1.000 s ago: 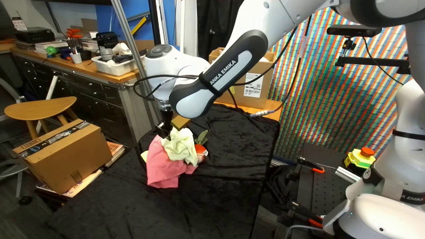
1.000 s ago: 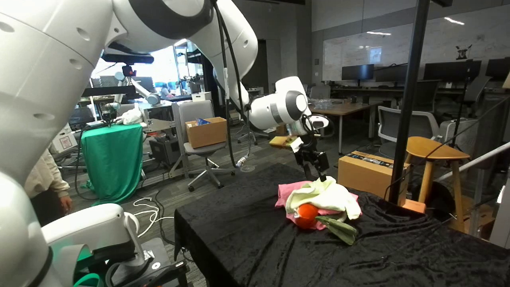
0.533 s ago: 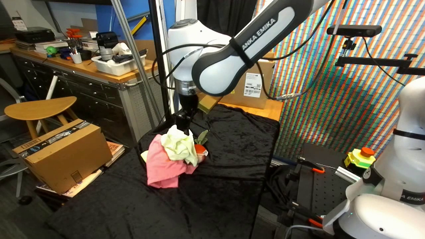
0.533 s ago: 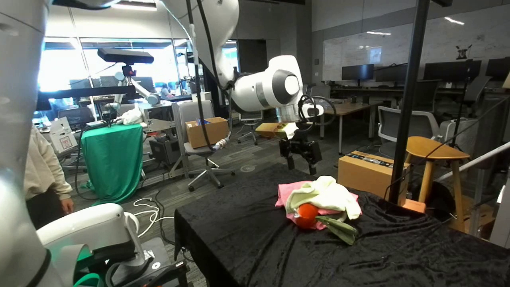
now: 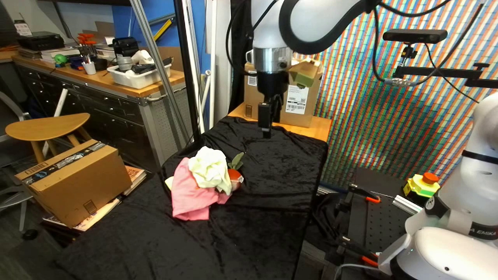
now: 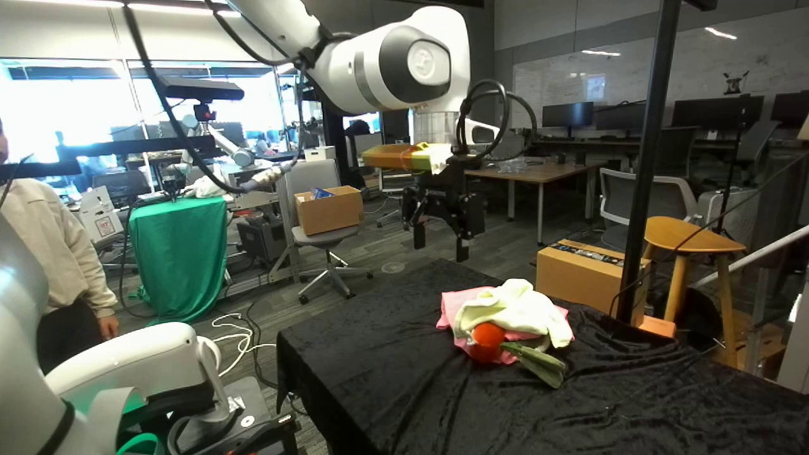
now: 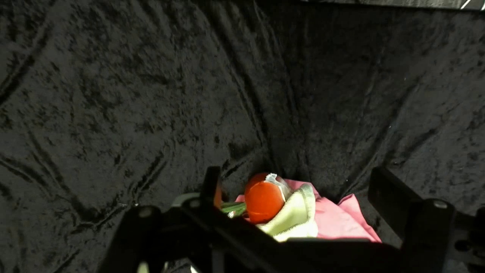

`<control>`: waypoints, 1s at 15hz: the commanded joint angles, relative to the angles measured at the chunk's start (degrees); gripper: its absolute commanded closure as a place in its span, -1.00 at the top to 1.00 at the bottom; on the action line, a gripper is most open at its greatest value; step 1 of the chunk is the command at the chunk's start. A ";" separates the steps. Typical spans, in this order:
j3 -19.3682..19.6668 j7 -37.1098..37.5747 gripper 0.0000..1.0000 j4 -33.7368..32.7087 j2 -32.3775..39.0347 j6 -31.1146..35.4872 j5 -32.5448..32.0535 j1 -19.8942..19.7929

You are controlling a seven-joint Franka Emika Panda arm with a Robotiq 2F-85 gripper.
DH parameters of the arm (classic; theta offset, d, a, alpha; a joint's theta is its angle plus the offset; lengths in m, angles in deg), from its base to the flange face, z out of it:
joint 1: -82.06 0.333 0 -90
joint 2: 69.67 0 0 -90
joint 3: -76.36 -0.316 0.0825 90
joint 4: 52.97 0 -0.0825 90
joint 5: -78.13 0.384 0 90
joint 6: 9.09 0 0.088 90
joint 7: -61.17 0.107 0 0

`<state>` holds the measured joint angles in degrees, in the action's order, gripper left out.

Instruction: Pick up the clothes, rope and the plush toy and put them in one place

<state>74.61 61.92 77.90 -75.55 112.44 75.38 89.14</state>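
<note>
Clothes [image 5: 210, 169] lie heaped on a black tablecloth [image 5: 256, 233], the plush toy [image 5: 235, 177] at their side, in both exterior views. From the left, in an exterior view, a wooden stool [image 5: 46, 126] stands first, with a taped cardboard box [image 5: 78, 182] near it. Behind them runs a workbench [image 5: 102, 82] bearing a white tray [image 5: 134, 81] of odds and ends. Then come the clothes — a pale yellow corner of fabric [image 5: 169, 182] poking out at the left edge, the pink cloth [image 5: 190, 200] spread beneath, and the pale yellow-green cloth [image 5: 208, 167] bunched on top. At the right of the clothes sits the plush toy, red-orange with a whitish patch, touching the pale yellow-green cloth; in the wrist view that cloth's hemmed edge lies right up against it, with pink fabric beside. Just beside the toy is a green leaf-shaped piece [image 5: 236, 160]; whether the two are joined, I cannot tell. Further right the gripper [image 5: 267, 133] hangs pointing down above the tablecloth, well apart from the clothes. Its jaws are spread wide — in the wrist view the fingers [image 7: 390, 197] stand far from each other. Behind it, past the tablecloth, stands a brown carton [image 5: 312, 99] with a white label [image 5: 296, 102]. Then comes a striped panel [image 5: 362, 128], and toward the far right a yellow unit [image 5: 422, 187] topped by a red button [image 5: 430, 178], and the robot's white base [image 5: 447, 245].
</note>
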 commanded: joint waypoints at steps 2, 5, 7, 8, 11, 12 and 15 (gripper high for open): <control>1.09 -6.63 1.00 9.48 -17.88 -4.29 3.72 -1.98; 2.42 -9.02 1.00 12.54 -25.85 -5.68 3.89 -2.24; 3.58 -10.15 1.00 14.10 -30.01 -5.66 3.83 -2.29; 4.40 -11.03 1.00 14.73 -31.75 -5.62 4.04 -2.25; 4.19 -9.84 1.00 13.48 -30.24 -5.96 2.87 -2.54; 4.61 -10.22 1.00 14.06 -31.38 -5.96 2.92 -2.56; 4.92 -10.52 1.00 14.95 -32.46 -5.85 2.95 -2.57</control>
